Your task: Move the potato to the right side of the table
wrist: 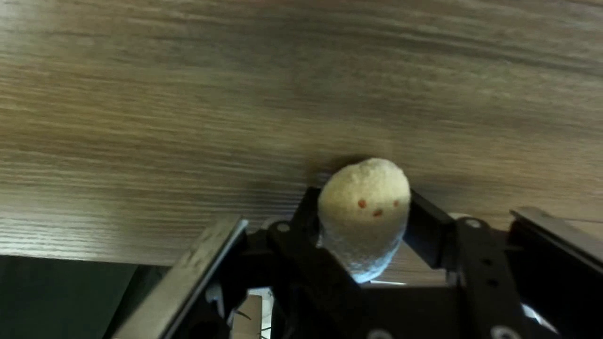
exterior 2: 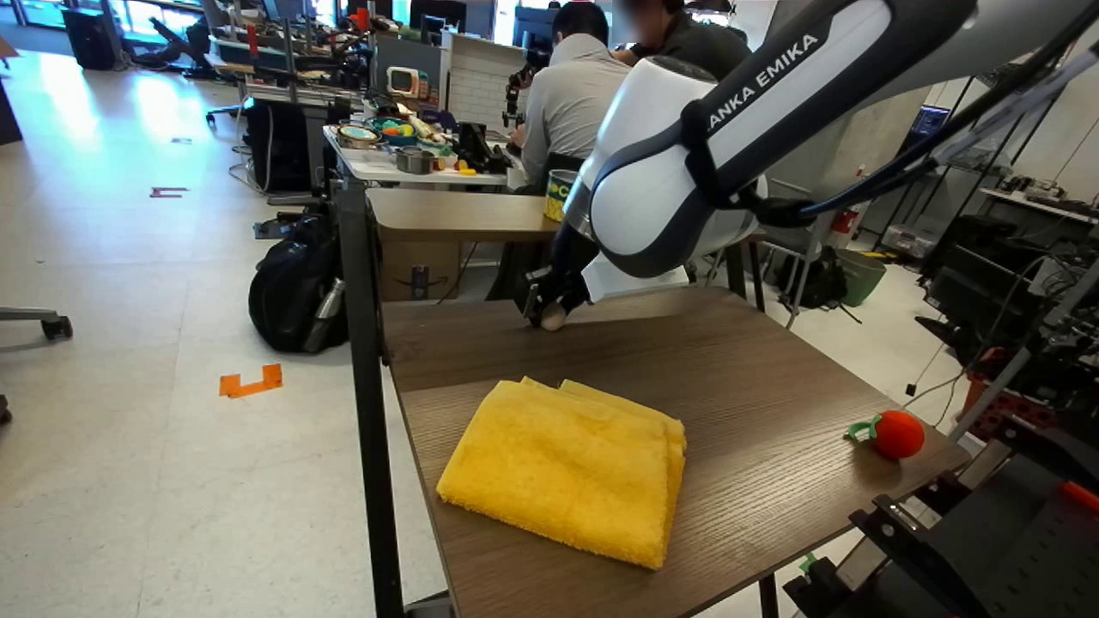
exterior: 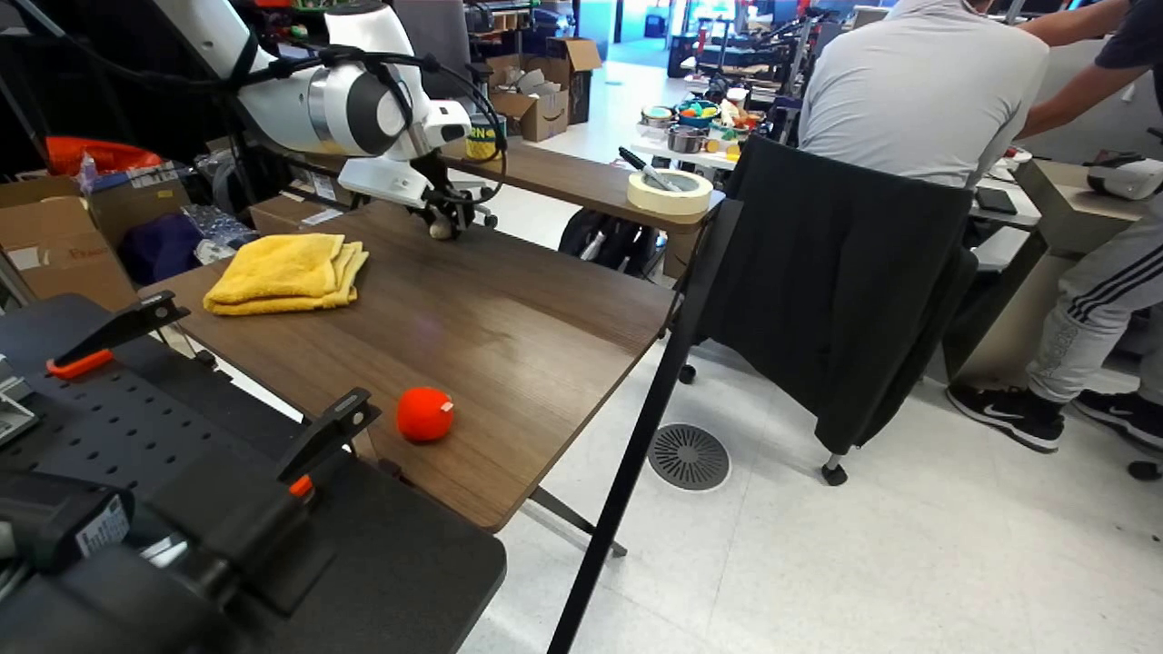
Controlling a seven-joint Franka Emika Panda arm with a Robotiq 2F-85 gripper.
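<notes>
One tan potato [wrist: 365,226], with three small reddish spots on its skin, is in the grasp of the tool [wrist: 362,207], pressed from both sides. It is down at the worktop [exterior 2: 755,369], near an edge; whether it touches the surface I cannot tell. Apart from it lies a folded yellow cloth [exterior: 286,272]. Well apart from both, a red ball [exterior: 424,414] sits towards the opposite edge, near a black clamp [exterior: 327,434].
</notes>
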